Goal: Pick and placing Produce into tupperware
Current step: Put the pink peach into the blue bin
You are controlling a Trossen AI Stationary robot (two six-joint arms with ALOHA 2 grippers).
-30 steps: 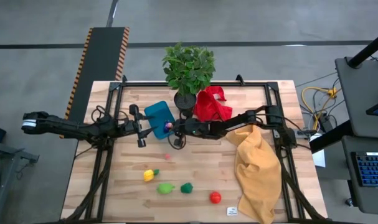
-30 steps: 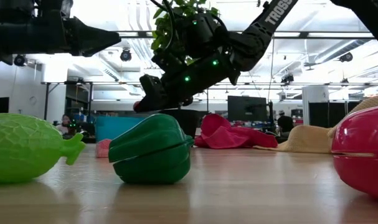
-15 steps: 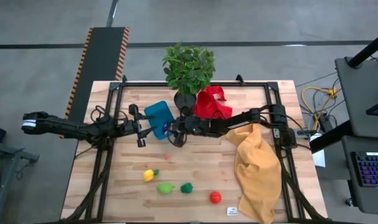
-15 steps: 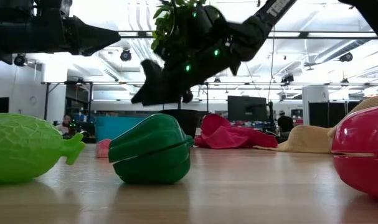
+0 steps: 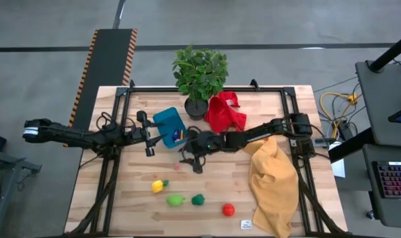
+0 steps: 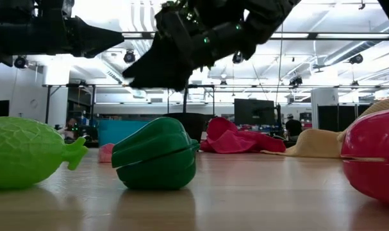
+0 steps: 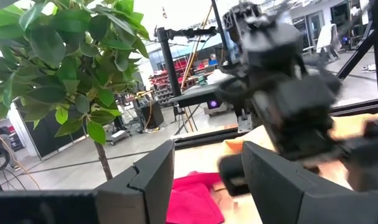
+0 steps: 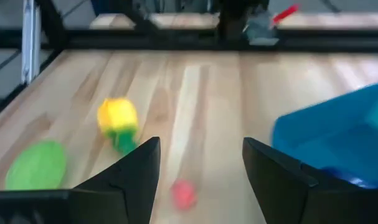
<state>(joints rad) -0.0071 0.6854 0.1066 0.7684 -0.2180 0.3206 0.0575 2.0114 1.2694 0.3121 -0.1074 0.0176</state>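
In the low view the red toy (image 6: 373, 157) is cut off by the right edge and the light green toy (image 6: 29, 153) by the left edge. The tupperware (image 6: 122, 131) is mostly hidden behind the dark green toy (image 6: 156, 154). In the right wrist view the tupperware (image 8: 338, 134) is cut off at the edge and blurred. In the high view its contents are too small to tell.

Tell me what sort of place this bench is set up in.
Probably an industrial robotics lab or workshop: a wooden table on a bare concrete floor, hazard-striped edging beside it, and an open hall with ceiling lights and monitors behind.
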